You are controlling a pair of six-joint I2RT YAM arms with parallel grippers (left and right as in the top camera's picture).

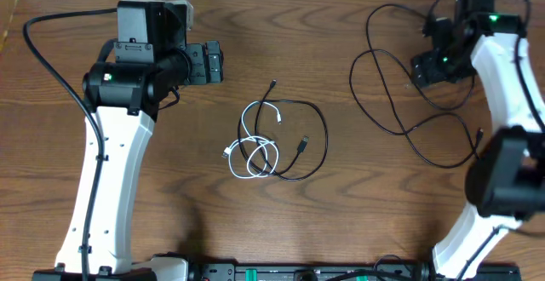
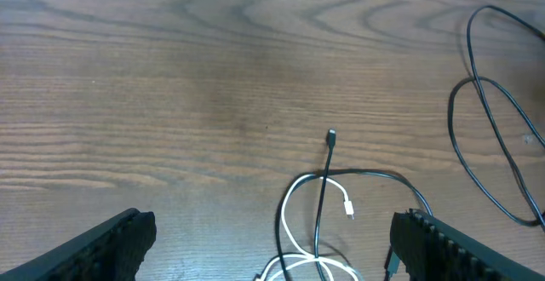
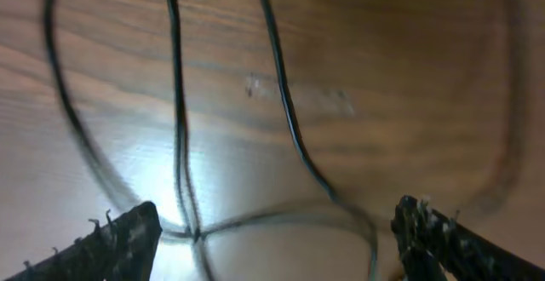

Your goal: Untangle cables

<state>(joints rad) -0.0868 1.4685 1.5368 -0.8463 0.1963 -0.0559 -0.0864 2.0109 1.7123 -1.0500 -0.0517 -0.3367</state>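
Observation:
The two short cables lie looped over each other mid-table: the black cable [image 1: 324,140] makes a wide loop around the coiled white cable [image 1: 243,123]. In the left wrist view the black cable's plug [image 2: 331,134] points away and crosses the white cable [image 2: 288,213]. My left gripper [image 1: 220,63] hovers open up and to the left of the pile, nothing between its fingers [image 2: 111,245]. My right gripper [image 1: 423,70] is open at the far right, well away from the pile. In its wrist view the right gripper [image 3: 277,247] has only blurred black strands below it.
A long thin black cord [image 1: 352,81] sprawls in big loops on the right side of the table under the right gripper; its strands [image 3: 177,102] run across the wood there. Part of it shows at the right edge [image 2: 450,115]. A black rail lines the near table edge [image 1: 281,272].

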